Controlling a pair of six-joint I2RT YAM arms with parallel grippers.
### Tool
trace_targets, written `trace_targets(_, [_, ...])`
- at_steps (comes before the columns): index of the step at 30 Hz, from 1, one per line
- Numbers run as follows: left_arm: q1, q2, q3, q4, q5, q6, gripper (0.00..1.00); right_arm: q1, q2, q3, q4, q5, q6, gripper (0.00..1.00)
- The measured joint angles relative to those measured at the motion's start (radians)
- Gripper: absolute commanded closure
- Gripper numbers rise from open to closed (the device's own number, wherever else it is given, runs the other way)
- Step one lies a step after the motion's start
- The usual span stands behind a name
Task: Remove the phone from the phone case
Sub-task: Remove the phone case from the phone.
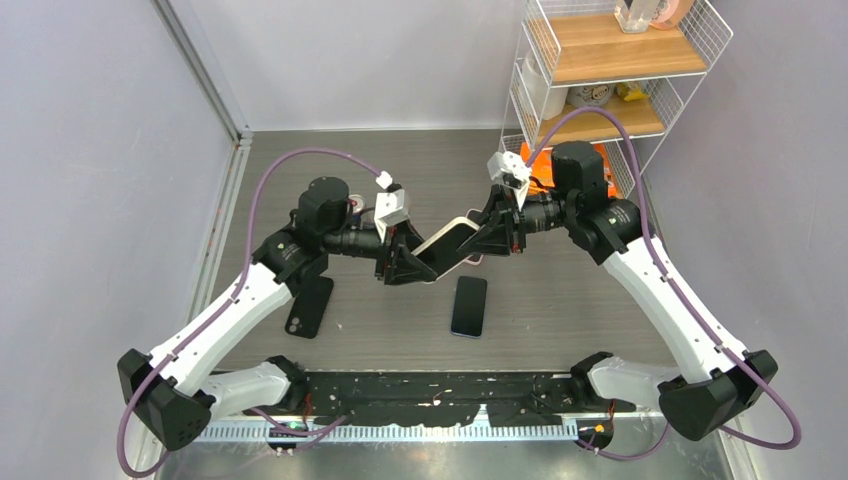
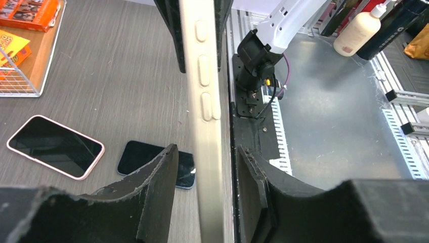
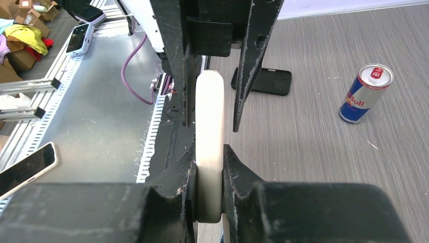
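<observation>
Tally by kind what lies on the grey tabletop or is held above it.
Phones: 3 (cream-cased phone, pink-rimmed phone, dark phone)
Black phone case: 1
Blue-and-silver drink can: 1
Total: 5

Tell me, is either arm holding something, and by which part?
The right gripper pinches the cased phone by one end, across its flat faces. The left gripper straddles the other end, gaps showing: no grip yet.

Left arm [image 1: 240, 300], right arm [image 1: 662, 290] — white link shells, black joint housings, purple cables [image 1: 310, 152]; matte black fingers [image 2: 157, 192], rough-cut edges; white wrist blocks [image 1: 392, 208].
</observation>
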Motion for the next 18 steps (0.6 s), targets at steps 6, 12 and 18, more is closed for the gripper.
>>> trace_targets(6, [-0.01,0.035,0.0,0.016,0.017,-0.006,0.63,0.001,-0.032,-0.029,0.04,-0.008,0.038,0.95])
trace_targets(12, [-0.023,0.048,0.0,0.014,0.027,-0.019,1.0,-0.002,-0.052,-0.058,0.064,0.006,0.074,0.94])
trace_targets(18, [-0.024,0.06,0.0,0.008,0.026,-0.017,1.0,-0.002,-0.084,-0.098,0.092,0.042,0.095,0.39])
